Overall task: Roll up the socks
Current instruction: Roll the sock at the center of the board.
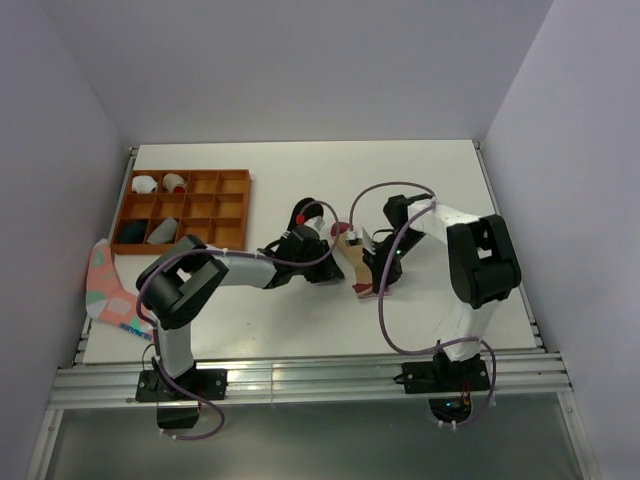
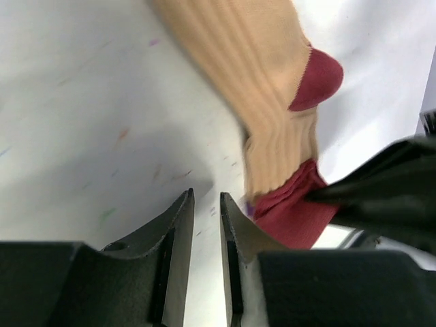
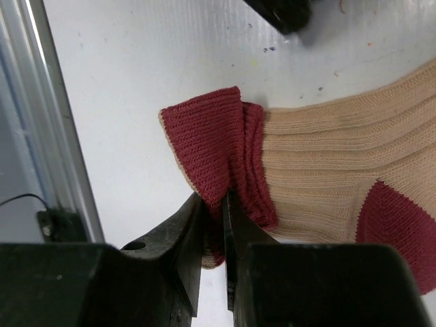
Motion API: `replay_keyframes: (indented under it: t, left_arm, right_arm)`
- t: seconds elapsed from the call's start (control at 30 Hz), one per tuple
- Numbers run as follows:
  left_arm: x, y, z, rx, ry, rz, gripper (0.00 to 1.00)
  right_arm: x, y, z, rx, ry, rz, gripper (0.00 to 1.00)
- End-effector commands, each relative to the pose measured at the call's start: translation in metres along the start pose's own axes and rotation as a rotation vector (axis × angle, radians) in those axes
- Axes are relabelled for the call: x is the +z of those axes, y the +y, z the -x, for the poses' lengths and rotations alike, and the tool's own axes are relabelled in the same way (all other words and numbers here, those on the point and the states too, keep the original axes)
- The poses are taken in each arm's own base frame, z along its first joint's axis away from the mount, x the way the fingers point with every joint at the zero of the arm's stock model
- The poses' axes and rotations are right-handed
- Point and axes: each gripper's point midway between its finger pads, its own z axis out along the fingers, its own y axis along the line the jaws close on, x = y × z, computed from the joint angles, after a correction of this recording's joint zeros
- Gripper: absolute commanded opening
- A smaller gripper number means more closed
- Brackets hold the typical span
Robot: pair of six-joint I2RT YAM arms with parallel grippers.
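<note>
A white counter [image 1: 300,320] sits inside pale walls. Seen from above, the tan sock [image 1: 358,268] lies near the middle of it. The left claw [image 1: 328,262] is just beside the sock on its left, and the right claw [image 1: 376,282] is at its near right edge. Well away from the sock, to the far left, stands a brown compartment tray [image 1: 215,173] with two small white bundles [image 1: 160,184] in its back row. A pink sock [image 1: 103,285] hangs over the counter's left edge, also well apart from the tan sock.

In the left wrist view, the left claw [image 2: 206,197] has its jaws a narrow slit apart, with only bare counter [image 2: 82,102] between them. The tan sock [image 2: 259,82] runs just to the right of the claw without touching it. Its maroon heel patch [image 2: 317,78] bulges from its right side and its maroon toe [image 2: 289,211] is nearest the fingers. A black shape [image 2: 381,191], blurred, meets that toe from the right.

In the right wrist view, the right claw [image 3: 211,197] is clamped on the tan sock [image 3: 320,157]. It pinches the maroon toe [image 3: 204,143], which is folded back over itself. The ribbed tan body stretches away to the right of the fold, with the heel patch [image 3: 395,225] at its lower edge. A metal rail [image 3: 48,102] runs along the counter's edge, left of the sock.
</note>
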Motion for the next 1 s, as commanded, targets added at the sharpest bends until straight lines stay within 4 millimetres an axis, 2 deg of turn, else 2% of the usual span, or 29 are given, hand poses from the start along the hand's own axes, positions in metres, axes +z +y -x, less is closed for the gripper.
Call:
replay_keyframes:
  t: [0.0,0.07,0.13,0.2,0.27,0.3,0.37,0.43,0.5,0.7,0.97]
  left_arm:
    - [-0.017,-0.024,0.03,0.014,-0.209,-0.078,0.28]
    - [-0.025,-0.033,0.038,0.043,-0.278,-0.114,0.28]
    - [-0.028,-0.038,0.032,0.118,-0.291,-0.144,0.31]
    - [-0.027,-0.053,0.029,0.194,-0.315,-0.194,0.31]
    - [-0.026,-0.054,0.021,0.291,-0.327,-0.219,0.31]
    - [-0.029,-0.063,0.025,0.315,-0.361,-0.261,0.32]
    - [-0.032,-0.066,0.021,0.389,-0.369,-0.301,0.32]
    - [-0.037,-0.078,0.017,0.463,-0.371,-0.373,0.34]
    - [-0.039,-0.085,0.012,0.507,-0.355,-0.422,0.38]
    - [-0.028,-0.1,0.003,0.624,-0.296,-0.494,0.5]
    - [-0.003,-0.097,-0.009,0.673,-0.207,-0.511,0.53]
  right_arm:
    - [-0.005,0.008,0.002,0.128,-0.029,0.08,0.13]
    - [-0.006,0.001,0.0,0.17,-0.028,0.069,0.12]
    - [-0.003,-0.002,-0.003,0.218,-0.025,0.078,0.1]
    - [-0.001,-0.003,-0.005,0.259,-0.023,0.098,0.09]
    - [-0.003,-0.004,-0.004,0.283,-0.026,0.112,0.08]
    - [-0.003,-0.005,-0.005,0.31,-0.033,0.125,0.08]
    - [-0.007,-0.006,-0.003,0.338,-0.042,0.144,0.08]
    - [-0.01,-0.011,-0.001,0.366,-0.059,0.163,0.07]
    - [-0.012,-0.009,-0.002,0.402,-0.062,0.203,0.07]
    - [-0.013,-0.013,-0.005,0.44,-0.073,0.213,0.06]
    - [-0.013,-0.012,-0.008,0.483,-0.071,0.24,0.06]
